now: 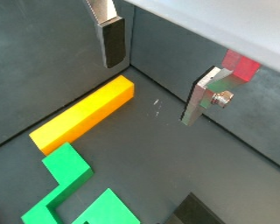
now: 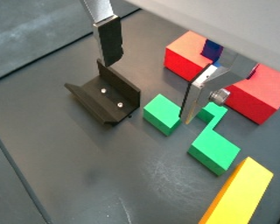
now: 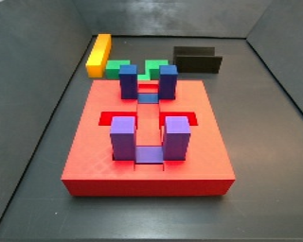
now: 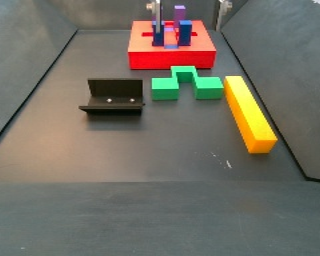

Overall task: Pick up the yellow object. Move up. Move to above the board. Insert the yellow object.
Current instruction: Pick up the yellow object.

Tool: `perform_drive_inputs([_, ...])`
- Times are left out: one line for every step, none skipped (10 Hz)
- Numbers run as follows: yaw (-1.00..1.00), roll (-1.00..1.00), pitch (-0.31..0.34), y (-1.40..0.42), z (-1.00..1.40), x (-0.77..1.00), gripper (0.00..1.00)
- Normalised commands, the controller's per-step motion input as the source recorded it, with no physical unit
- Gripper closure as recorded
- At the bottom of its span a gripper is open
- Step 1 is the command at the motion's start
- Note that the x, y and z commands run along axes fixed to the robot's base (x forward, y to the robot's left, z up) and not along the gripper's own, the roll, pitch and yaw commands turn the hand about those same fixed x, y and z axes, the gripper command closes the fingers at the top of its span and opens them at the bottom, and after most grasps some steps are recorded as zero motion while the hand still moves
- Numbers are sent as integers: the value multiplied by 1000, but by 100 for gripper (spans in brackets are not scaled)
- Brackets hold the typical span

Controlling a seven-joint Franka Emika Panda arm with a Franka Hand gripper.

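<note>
The yellow object [image 4: 248, 112] is a long yellow-orange bar lying flat on the dark floor beside the green block; it also shows in both wrist views [image 1: 84, 112] [image 2: 238, 194] and in a side view [image 3: 99, 54]. The board [image 3: 84, 156] is a red slab with blue and purple posts, also seen in a side view [image 4: 143, 55] and a wrist view [image 2: 187, 54]. The gripper [image 2: 152, 92] is open and empty, high above the floor between the fixture and the bar, apart from the bar. Its fingers [image 1: 112, 48] hold nothing.
A green stepped block [image 4: 187, 85] lies between the board and the bar, also in a wrist view [image 2: 166, 114]. The fixture [image 4: 113, 97] stands on the floor beside it, also in a wrist view [image 2: 105, 98]. Dark walls enclose the floor.
</note>
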Motion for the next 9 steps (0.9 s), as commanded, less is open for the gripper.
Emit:
perform_drive_inputs([0, 0, 0, 0, -57, 0, 0])
perform_drive_inputs([-23, 0, 0, -106, -211, 97, 0])
perform_drive_inputs([-40, 0, 0, -117, -289, 89, 0])
perform_drive_inputs([0, 0, 0, -337, -237, 346, 0])
perform_drive_inputs([0, 0, 0, -294, -257, 317, 0])
perform_drive_inputs([-183, 14, 0, 131, -374, -240, 0])
perform_drive_inputs([-177, 39, -19, 311, -543, -586, 0])
perform_drive_inputs([-66, 0, -59, 54, -734, -394, 0])
perform_drive_inputs([0, 41, -97, -60, -843, -320, 0])
